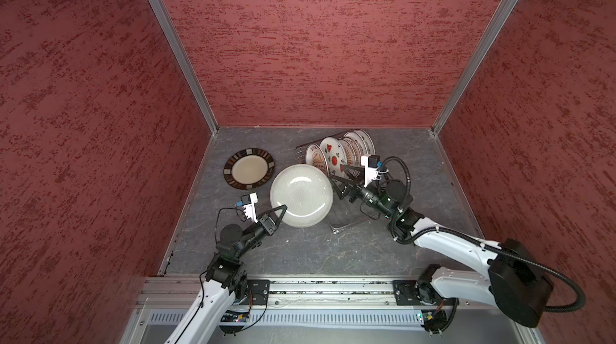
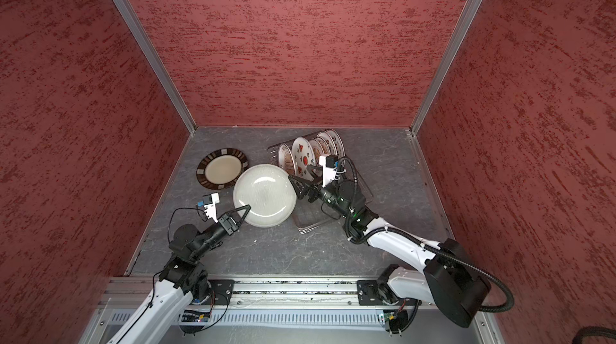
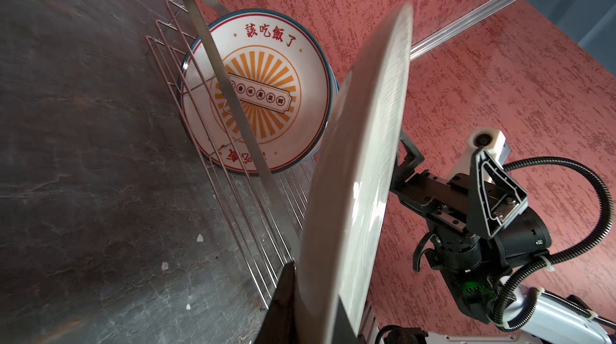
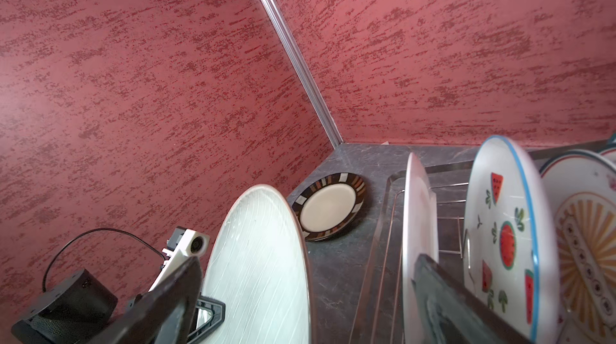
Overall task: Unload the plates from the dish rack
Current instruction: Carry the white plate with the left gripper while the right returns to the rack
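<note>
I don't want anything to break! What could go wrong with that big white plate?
The left claw grips the big white plate by one edge only, so it might slip or tip. It could land on the dark-rimmed plate. The open right claw, near the racked plates, might bump them.

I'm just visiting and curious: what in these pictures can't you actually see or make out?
Plate count in the rack: in both top views the standing plates overlap and the right arm covers some.
The left hand: one finger is hidden behind the white plate in both top views.
The sunburst plate's writing: a rack bar crosses it in the left wrist view.
The watermelon plate: cut off by the picture's edge in the right wrist view.
</note>
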You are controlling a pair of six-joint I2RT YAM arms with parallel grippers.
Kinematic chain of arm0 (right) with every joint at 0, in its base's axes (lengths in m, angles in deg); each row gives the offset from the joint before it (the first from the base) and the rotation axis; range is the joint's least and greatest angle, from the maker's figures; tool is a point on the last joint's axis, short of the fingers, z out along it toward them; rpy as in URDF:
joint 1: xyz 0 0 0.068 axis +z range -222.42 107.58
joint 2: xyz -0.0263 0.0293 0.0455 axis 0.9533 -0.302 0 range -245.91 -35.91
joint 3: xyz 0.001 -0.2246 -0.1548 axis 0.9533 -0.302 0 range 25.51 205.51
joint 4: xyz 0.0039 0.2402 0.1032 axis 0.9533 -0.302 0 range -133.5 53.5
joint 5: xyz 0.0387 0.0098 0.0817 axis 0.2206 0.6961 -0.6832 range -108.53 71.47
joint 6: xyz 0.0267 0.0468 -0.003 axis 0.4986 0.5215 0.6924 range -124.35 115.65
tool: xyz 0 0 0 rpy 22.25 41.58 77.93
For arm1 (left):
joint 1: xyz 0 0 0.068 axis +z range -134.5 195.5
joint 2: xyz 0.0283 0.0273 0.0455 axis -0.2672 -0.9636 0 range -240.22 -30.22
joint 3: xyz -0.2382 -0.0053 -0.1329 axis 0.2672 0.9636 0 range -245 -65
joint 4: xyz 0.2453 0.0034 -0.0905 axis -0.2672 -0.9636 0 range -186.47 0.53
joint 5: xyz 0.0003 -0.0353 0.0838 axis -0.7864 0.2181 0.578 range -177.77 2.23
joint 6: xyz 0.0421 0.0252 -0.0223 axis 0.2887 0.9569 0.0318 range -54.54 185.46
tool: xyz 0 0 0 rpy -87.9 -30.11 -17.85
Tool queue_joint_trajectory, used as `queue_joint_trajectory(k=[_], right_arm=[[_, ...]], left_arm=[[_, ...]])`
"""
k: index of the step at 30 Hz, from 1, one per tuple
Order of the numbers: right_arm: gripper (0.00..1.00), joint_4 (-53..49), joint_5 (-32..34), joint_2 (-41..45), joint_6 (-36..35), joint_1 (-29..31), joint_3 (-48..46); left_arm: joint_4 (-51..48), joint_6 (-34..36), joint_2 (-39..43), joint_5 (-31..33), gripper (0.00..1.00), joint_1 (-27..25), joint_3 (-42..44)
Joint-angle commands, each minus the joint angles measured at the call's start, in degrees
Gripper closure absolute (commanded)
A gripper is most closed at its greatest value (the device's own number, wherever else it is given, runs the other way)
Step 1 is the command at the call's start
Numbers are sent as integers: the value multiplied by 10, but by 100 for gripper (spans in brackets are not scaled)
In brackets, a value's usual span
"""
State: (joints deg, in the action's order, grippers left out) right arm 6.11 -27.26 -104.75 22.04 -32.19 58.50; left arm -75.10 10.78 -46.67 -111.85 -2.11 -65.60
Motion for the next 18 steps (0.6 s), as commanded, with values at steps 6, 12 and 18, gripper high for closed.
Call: queue_joint_trajectory(k=[6,12,18], right_arm=[[1,22,33,14,-43,-2,8],[1,-14,11,-28,-50,-1,56],[1,9,-87,-65,-82,5,60]], left_arm=[[22,-9,7,7,100,37,-71],[84,-44,-57,9,100,77,-81],[116,-66,-102,10,100,118,-93]])
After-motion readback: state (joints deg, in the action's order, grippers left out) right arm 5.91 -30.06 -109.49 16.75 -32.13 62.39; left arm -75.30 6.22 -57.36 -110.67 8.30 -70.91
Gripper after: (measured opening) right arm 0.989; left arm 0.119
